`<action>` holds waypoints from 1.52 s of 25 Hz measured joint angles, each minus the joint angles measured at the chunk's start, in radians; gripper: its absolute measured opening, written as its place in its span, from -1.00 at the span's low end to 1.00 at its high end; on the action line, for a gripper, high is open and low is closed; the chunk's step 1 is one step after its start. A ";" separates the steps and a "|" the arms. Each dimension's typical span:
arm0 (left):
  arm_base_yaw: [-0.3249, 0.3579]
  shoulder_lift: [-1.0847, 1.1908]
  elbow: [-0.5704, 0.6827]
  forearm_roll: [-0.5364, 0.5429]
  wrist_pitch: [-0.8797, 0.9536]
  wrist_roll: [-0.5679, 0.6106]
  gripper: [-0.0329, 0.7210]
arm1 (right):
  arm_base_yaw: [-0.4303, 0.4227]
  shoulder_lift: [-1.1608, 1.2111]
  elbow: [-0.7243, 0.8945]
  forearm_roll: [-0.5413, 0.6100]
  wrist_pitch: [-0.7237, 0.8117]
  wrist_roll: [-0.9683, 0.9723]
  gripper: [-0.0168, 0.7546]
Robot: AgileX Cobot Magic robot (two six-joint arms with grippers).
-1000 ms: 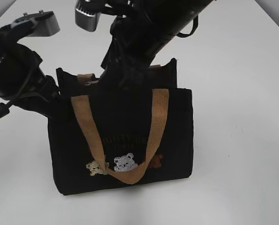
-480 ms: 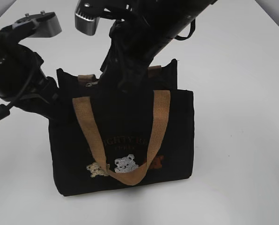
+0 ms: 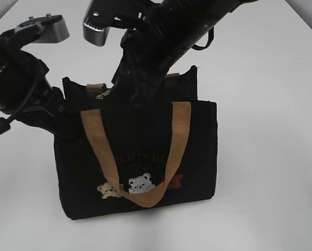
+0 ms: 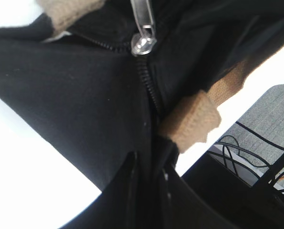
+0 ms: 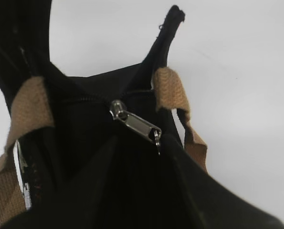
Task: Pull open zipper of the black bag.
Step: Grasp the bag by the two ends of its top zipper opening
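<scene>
On the white bench point(image 3: 271, 104), near its middle, we see the small rectangular black fabric bag point(image 3: 140, 151) standing upright, its tan webbing handle point(image 3: 145, 157) drooping in a loop down the front panel over faint embroidered lettering and three little bear patches point(image 3: 137, 184) in beige, grey and brown. Both of our black arms come down onto the bag's top edge from the far side. Our left gripper point(image 4: 149, 191) is pressed together on the black fabric at the bag's left end, just beside a tan strap tab point(image 4: 192, 121); in the left wrist view the thin black zipper point(image 4: 149, 86) runs away from it to the small silver metal pull point(image 4: 143, 28). Our right gripper point(image 5: 137, 167) sits at the top edge with its dark fingers on either side of the flat silver pull tab point(image 5: 135, 125), which lies tilted across the gap between them; we cannot tell whether the fingers actually pinch the tab or only flank it. Behind the slider the bag's far corner stands up in a point.
</scene>
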 joint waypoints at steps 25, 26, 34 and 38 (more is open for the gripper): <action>-0.009 0.000 -0.009 0.015 0.002 -0.049 -0.81 | 0.012 -0.090 0.001 -0.151 0.116 0.161 -0.96; -0.010 0.000 -0.009 0.011 0.001 -0.059 -0.81 | 0.012 -0.095 0.001 -0.163 0.131 0.182 -0.96; -0.018 0.000 -0.010 -0.012 0.001 -0.157 -0.81 | 0.012 -0.107 -0.001 -0.194 0.226 0.264 -0.96; -0.020 0.000 -0.010 -0.028 0.012 -0.199 -0.81 | 0.012 -0.112 -0.008 -0.191 0.291 0.284 -0.96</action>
